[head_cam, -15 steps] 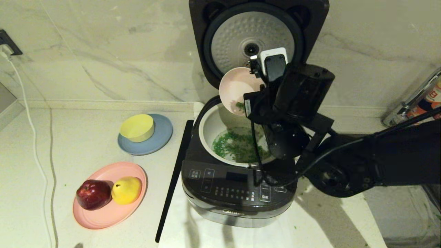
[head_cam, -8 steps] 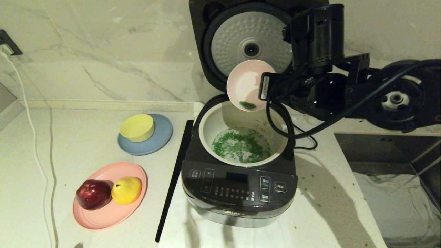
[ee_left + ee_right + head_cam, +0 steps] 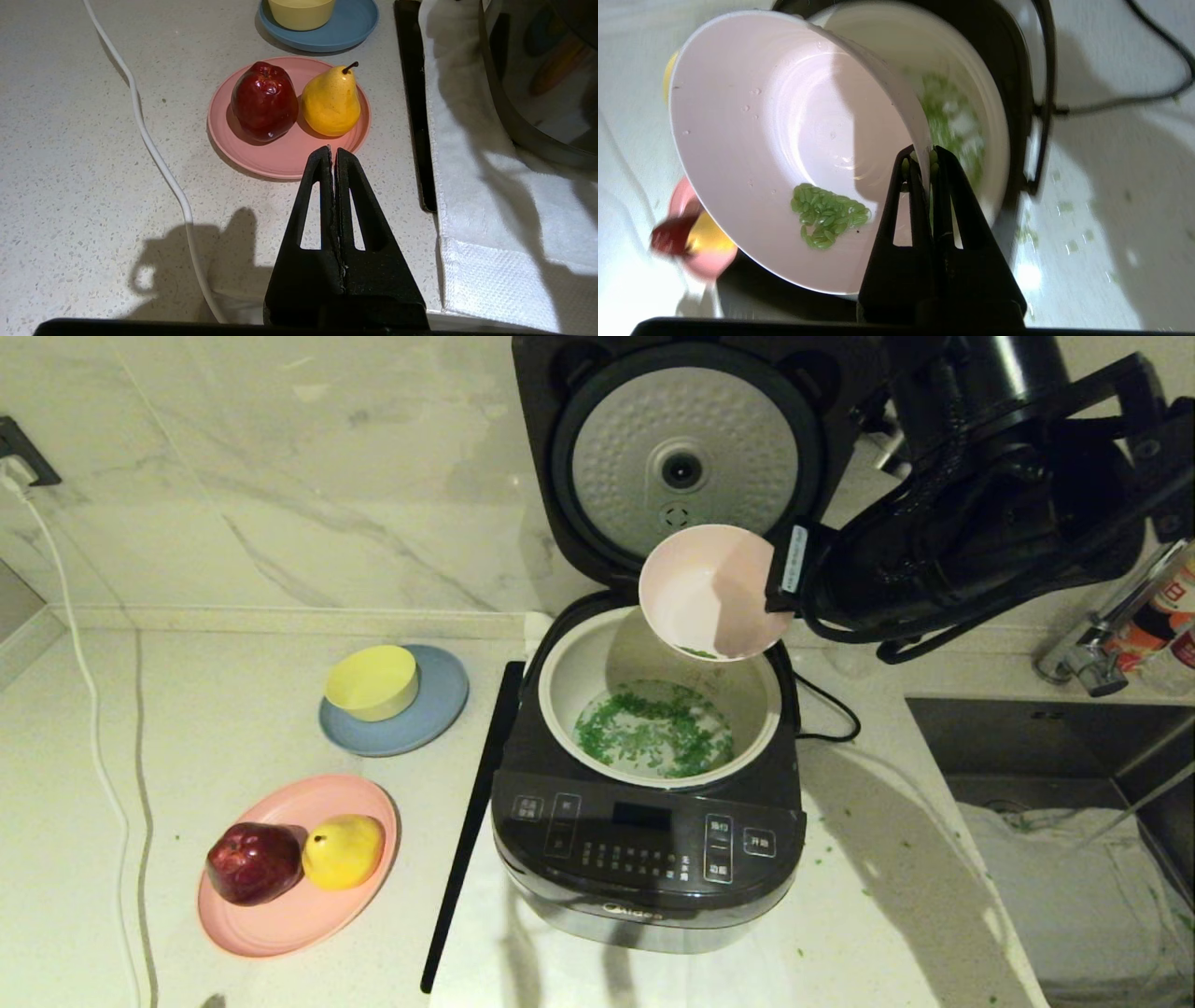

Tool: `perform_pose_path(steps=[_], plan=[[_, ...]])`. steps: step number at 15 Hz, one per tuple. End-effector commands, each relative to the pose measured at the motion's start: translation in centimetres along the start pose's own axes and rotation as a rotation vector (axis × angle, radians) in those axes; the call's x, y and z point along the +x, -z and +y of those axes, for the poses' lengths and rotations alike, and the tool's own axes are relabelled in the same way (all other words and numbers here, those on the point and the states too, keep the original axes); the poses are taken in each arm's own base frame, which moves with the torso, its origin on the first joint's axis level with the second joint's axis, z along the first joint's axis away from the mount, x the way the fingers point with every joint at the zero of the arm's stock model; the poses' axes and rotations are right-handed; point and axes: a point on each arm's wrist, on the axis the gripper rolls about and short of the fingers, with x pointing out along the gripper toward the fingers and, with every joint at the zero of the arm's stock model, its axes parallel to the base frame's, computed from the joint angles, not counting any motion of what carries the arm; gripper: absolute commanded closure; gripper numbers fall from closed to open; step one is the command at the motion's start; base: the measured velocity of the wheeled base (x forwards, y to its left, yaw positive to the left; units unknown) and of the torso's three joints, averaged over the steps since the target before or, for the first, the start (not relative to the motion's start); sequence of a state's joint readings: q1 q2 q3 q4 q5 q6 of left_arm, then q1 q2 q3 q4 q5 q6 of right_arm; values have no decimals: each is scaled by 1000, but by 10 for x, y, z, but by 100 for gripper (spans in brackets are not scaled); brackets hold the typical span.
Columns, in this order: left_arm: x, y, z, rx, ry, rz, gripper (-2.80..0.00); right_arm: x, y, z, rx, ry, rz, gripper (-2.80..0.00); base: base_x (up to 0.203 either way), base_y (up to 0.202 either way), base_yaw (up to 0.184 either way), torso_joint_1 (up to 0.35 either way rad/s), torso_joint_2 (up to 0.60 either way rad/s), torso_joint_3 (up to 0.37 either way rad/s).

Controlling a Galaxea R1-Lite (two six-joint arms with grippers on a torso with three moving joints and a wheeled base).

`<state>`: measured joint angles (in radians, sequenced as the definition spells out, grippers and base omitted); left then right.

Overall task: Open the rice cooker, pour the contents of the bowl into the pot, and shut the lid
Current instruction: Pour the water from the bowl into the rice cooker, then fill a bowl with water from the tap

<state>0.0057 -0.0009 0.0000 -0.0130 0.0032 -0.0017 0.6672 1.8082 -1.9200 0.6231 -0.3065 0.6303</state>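
Observation:
The dark rice cooker (image 3: 646, 859) stands open, its lid (image 3: 686, 457) upright at the back with the dimpled silver plate facing me. Green bits (image 3: 653, 733) cover the bottom of the off-white pot (image 3: 571, 681). My right gripper (image 3: 924, 156) is shut on the rim of the pale pink bowl (image 3: 709, 590) (image 3: 784, 149), holding it tilted above the pot's far right side. A small clump of green contents (image 3: 829, 214) still clings inside the bowl. My left gripper (image 3: 333, 151) is shut and empty, parked well above the counter near the pink plate (image 3: 285, 156).
A pink plate (image 3: 289, 915) carries a red apple (image 3: 254, 861) and a yellow pear (image 3: 344, 849). A yellow bowl (image 3: 372, 682) sits on a blue plate (image 3: 434, 714). A black strip (image 3: 467, 821) lies left of the cooker. The sink (image 3: 1055, 775) is at the right, a white cable (image 3: 93, 709) at the left.
The right arm has moved a little to the right, carrying the tilted bowl from the middle of the pot's far side slightly toward the right. Fewer green bits show in the bowl.

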Motion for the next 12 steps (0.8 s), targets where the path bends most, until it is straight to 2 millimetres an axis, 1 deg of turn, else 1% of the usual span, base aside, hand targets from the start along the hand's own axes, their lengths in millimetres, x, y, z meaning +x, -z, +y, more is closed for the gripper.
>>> perform_pose_path(steps=[1, 3, 5, 8, 10, 12], plan=[[1, 3, 0, -1, -2, 10, 0, -24, -8, -9, 27, -20, 15, 0, 0, 0, 0, 0, 0, 0], [1, 3, 0, -1, -1, 10, 0, -40, -9, -16, 46, -54, 64, 0, 0, 0, 0, 0, 0, 0], [1, 3, 0, 0, -1, 10, 0, -61, -13, -26, 59, -81, 93, 0, 0, 0, 0, 0, 0, 0], [1, 2, 0, 0, -2, 10, 0, -91, -19, -47, 89, -102, 132, 0, 0, 0, 0, 0, 0, 0], [1, 3, 0, 0, -1, 11, 0, -108, -19, -60, 106, -99, 179, 0, 0, 0, 0, 0, 0, 0], [1, 2, 0, 0, 0, 9, 0, -119, -15, -73, 123, -80, 219, 0, 0, 0, 0, 0, 0, 0]])
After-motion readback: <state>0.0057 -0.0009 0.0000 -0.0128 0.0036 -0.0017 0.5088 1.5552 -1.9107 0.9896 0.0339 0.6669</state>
